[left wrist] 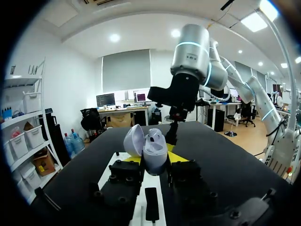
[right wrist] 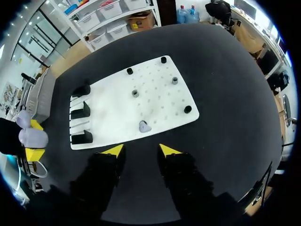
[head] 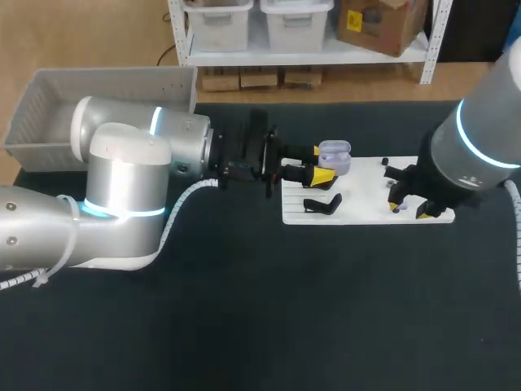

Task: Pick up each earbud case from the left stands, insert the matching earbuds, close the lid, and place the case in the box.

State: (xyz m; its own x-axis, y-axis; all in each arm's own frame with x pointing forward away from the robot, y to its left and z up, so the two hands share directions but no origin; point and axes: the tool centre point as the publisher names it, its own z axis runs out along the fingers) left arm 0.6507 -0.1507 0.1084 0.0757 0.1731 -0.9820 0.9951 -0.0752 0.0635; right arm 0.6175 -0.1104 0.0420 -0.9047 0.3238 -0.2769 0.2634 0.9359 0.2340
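**Earbud case [left wrist: 154, 151] held open in left jaws**

Left jaws are clamping the lilac case from both sides, near the white board's [head: 366, 213] stand end. The right wrist view is showing an earbud [right wrist: 144, 126] lying on that board, just ahead of the right jaws, which are hanging apart. Farthest back, the head view is showing the grey box [head: 49, 110].

The black-surfaced table [head: 260, 309] carries a flat white base plate [head: 366, 208] with rows of small holes, and a grey open-topped box [head: 49, 106] sits well apart from that plate, beyond its left end, at the table's far edge.
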